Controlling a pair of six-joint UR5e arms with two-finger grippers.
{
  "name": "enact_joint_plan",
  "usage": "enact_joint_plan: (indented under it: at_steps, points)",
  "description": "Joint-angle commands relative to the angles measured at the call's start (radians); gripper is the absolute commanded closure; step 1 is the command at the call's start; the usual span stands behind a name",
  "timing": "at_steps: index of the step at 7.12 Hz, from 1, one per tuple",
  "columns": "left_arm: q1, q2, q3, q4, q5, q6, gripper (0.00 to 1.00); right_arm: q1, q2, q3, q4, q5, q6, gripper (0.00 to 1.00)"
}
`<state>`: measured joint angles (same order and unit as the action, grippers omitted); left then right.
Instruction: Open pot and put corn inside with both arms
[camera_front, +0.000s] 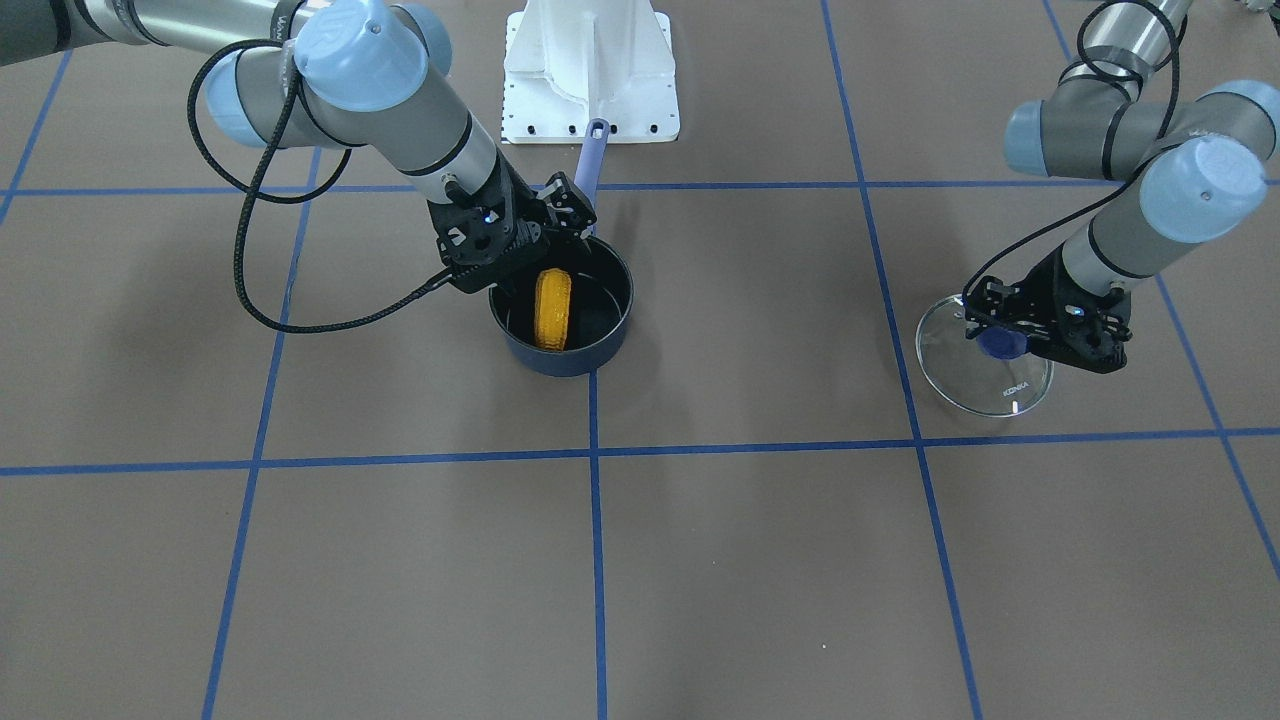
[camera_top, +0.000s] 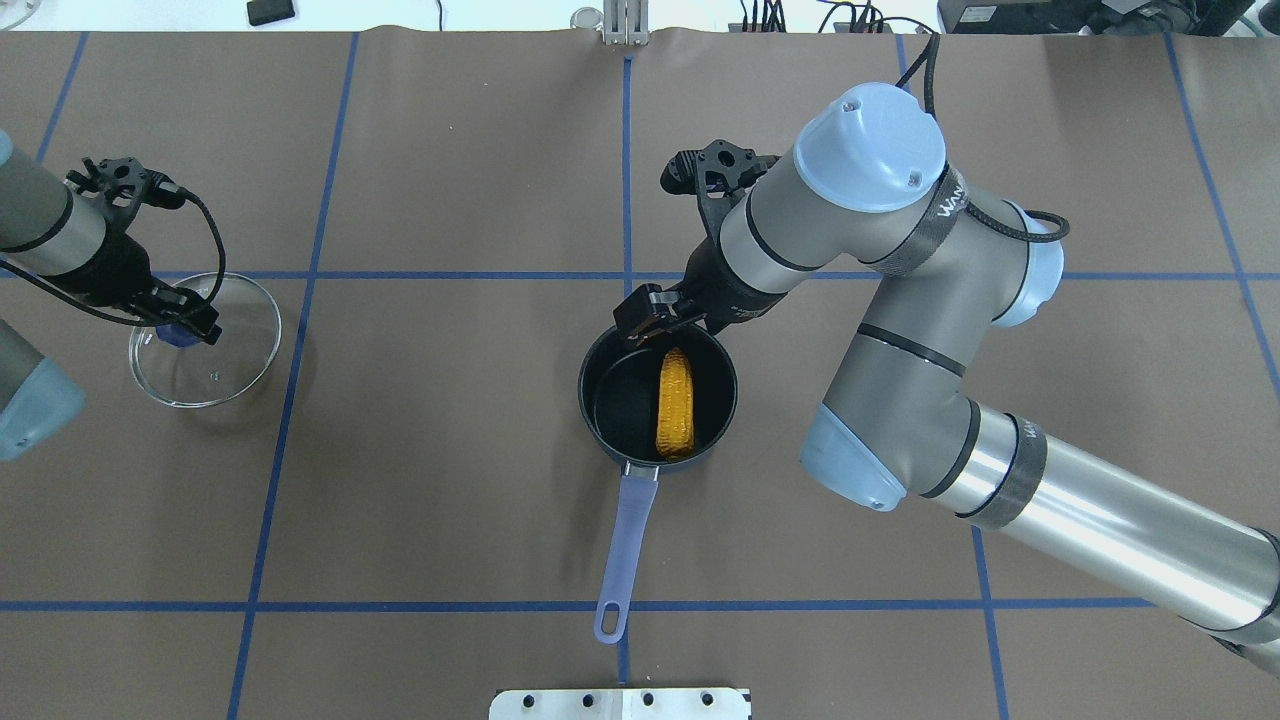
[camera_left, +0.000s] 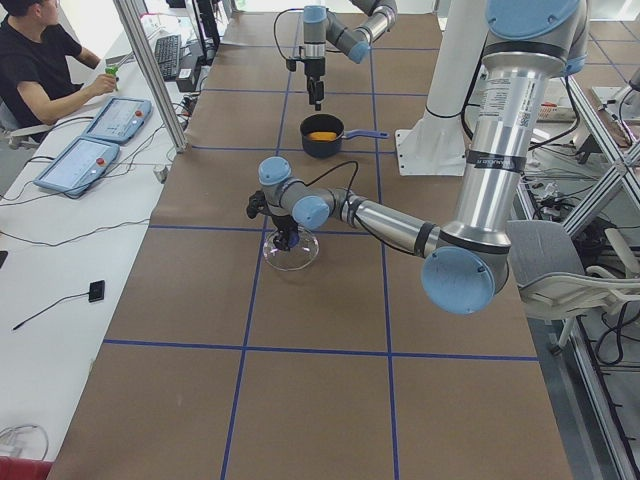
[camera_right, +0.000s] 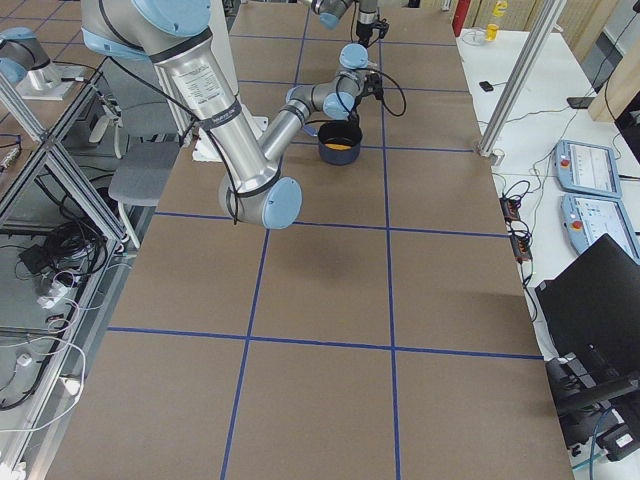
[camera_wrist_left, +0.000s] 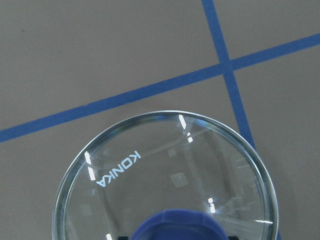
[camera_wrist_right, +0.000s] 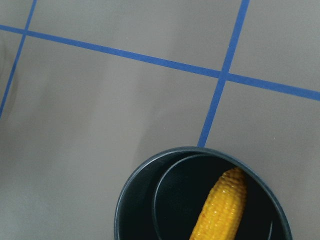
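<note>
A glass lid (camera_top: 228, 352) with a blue knob (camera_wrist_left: 175, 227) is held a little above the table (camera_top: 450, 450), well apart from the pot (camera_top: 586, 388) on the robot's left. Nothing lies between lid and pot. The white mounting plate (camera_front: 590, 70) of the robot's base sits just beyond the tip of the pot's handle (camera_top: 628, 540), which points back toward the robot.

The table is covered in brown sheeting marked into squares by blue tape lines (camera_top: 450, 275). In the exterior left view an operator (camera_left: 40, 60) in black sits at a side bench with two control tablets (camera_left: 75, 165) before him.

The right claw (camera_top: 652, 318) hangs over the pot's far rim with its jaws spread wide and nothing between them; its wrist view looks straight into the open pot. The corn (camera_top: 676, 402) lies on the pot's black floor, lengthwise along the handle's line, nearer the robot's right wall. The left claw (camera_top: 185, 325) holds the lid up, its fingers pressed against either side of the knob.
</note>
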<state>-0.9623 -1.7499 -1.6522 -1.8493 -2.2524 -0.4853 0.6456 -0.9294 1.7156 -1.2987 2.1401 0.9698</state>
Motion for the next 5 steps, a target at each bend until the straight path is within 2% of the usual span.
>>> enact_joint_plan:
  at_steps: [1, 5]
  points:
    - [0.002, -0.037, 0.043, -0.002, -0.001, -0.002, 0.45, 0.002, -0.006, -0.005, -0.001, 0.001, -0.008, 0.00]
    - [0.002, -0.040, 0.057, -0.008, -0.029, -0.001, 0.39, 0.012, -0.011, -0.007, -0.001, 0.003, -0.008, 0.00]
